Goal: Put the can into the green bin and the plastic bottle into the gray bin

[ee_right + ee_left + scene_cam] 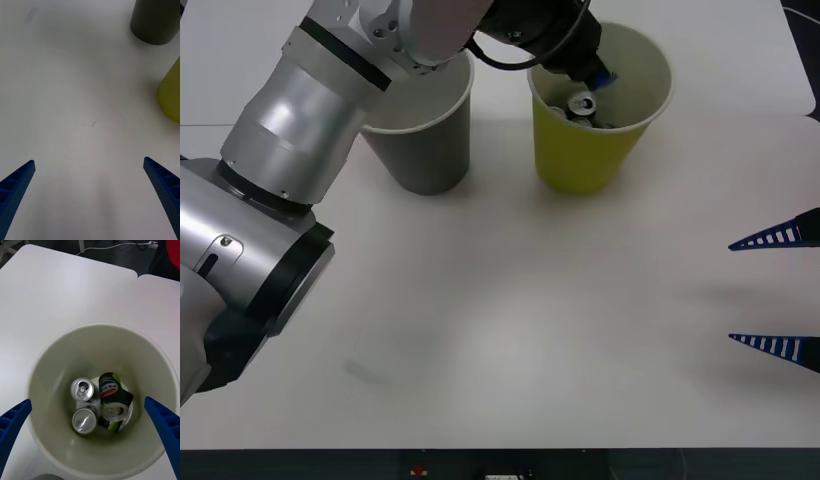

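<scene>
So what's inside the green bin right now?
Several drink cans lie at the bottom of the green bin: two silver cans showing their ends, and dark cans beside them. Anything beneath them is covered. The left gripper hovers above, fingers open.

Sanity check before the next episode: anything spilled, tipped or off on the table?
Nothing spilled or tipped. The green bin and gray bin stand upright side by side. Several cans lie jumbled inside the green one, under the open left gripper. The right gripper waits open at the table's right.
</scene>
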You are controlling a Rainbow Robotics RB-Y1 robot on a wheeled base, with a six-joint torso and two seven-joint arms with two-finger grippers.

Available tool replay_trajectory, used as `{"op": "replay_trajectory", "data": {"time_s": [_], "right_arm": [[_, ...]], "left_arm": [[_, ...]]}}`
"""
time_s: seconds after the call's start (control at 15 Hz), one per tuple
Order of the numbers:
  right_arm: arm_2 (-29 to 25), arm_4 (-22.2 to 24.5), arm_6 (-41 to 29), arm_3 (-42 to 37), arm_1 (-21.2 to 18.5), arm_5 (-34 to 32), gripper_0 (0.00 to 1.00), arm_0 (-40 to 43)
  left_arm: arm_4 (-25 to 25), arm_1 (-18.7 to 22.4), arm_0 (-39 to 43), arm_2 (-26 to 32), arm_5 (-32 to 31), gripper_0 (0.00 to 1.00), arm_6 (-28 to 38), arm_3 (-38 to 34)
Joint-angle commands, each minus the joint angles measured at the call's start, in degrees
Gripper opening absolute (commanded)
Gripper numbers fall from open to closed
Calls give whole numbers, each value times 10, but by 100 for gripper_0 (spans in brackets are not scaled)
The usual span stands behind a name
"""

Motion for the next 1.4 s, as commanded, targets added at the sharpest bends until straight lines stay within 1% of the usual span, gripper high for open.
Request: {"op": "replay_trajectory", "data": {"time_s": [0.07,0.2,0.33,0.47,0.53,0.73,0.8,1.07,1.27,1.33,1.4], "right_arm": [[0,0,0,0,0,0,100,0],[0,0,0,0,0,0,100,0],[0,0,0,0,0,0,100,0],[0,0,0,0,0,0,100,0],[0,0,0,0,0,0,100,0],[0,0,0,0,0,0,100,0],[0,0,0,0,0,0,100,0],[0,0,0,0,0,0,100,0],[0,0,0,0,0,0,100,0],[0,0,0,0,0,0,100,0],[0,0,0,0,0,0,100,0]], "left_arm": [[62,43,52,15,0,100,-30,-71],[91,73,97,29,-3,100,-45,-133],[124,109,155,39,-5,100,-71,-212],[135,145,214,47,-5,100,-75,-293],[143,166,253,58,-5,100,-78,-348],[164,196,347,93,-5,100,-90,-454],[186,205,384,112,-5,100,-116,-483],[283,242,490,183,-4,100,-231,-526],[373,271,563,239,-5,100,-325,-530],[395,283,580,252,-5,100,-348,-530],[428,299,604,270,-5,100,-376,-529]]}}
